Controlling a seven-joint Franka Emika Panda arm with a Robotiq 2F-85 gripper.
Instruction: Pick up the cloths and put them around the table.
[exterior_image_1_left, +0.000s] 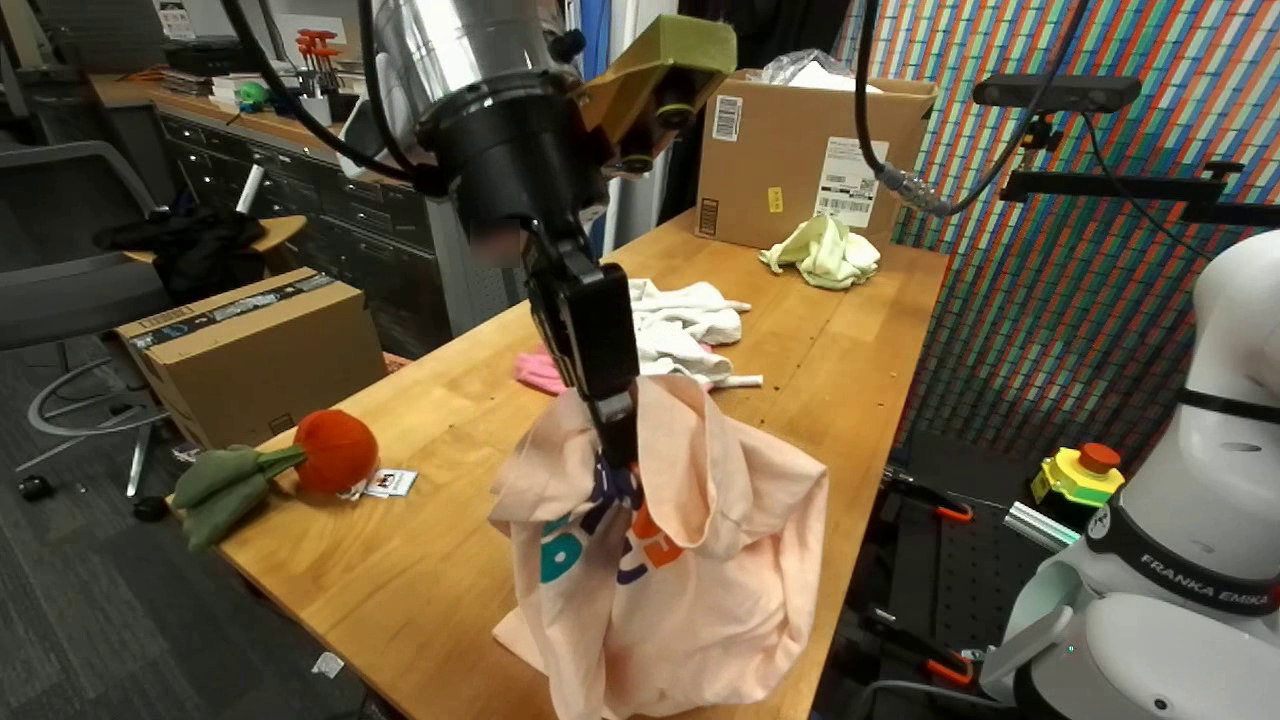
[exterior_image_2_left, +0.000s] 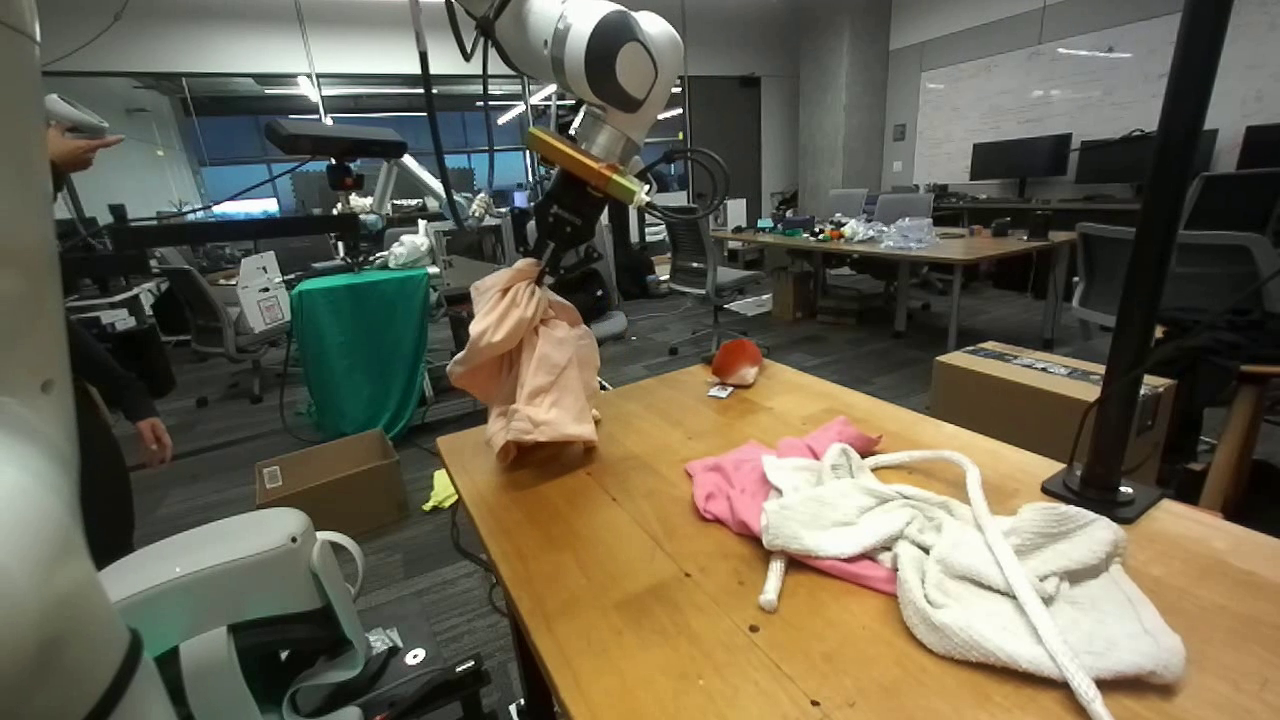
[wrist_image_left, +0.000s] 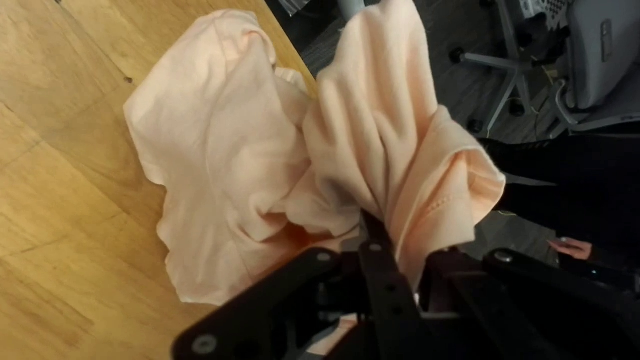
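- The pale peach fabric cloth with coloured printing (exterior_image_1_left: 755, 600) hangs near one end of the honey-brown wooden plank desk (exterior_image_2_left: 620, 570); whether its lowest folds touch the wood I cannot tell.
- The black two-fingered claw (exterior_image_1_left: 618, 455) is pinched narrow on a bunched upper part of it.
- It should handle as light, limp and hard to damage, and the weave seems unlikely to slip. A gathered fold, as taken here, looks the right hold, though the loose lower part may double under when set down.
- Elsewhere on the desk, the magenta-pink soft cloth (exterior_image_2_left: 730, 485) lies partly beneath the whitish textured cloth (exterior_image_2_left: 950, 600). The whitish one is probably thicker and heavier; best lifted by a raised fold clear of the thick white rope (exterior_image_2_left: 1045, 622) (it lies across the cloth and could come along).
- The crumpled yellow-green cloth (exterior_image_1_left: 828, 255) sits at the opposite end, beside a large brown cardboard box (exterior_image_1_left: 770, 150); its peaked middle should offer an easy pinch.
- A round red-orange plush toy with green stem (exterior_image_1_left: 335, 450) rests at the desk's edge.
- Around are dark grey flooring (exterior_image_1_left: 90, 630), a grey office chair (exterior_image_1_left: 80, 290) and, in an exterior view, a dark-clothed person (exterior_image_2_left: 100, 440) partly visible.
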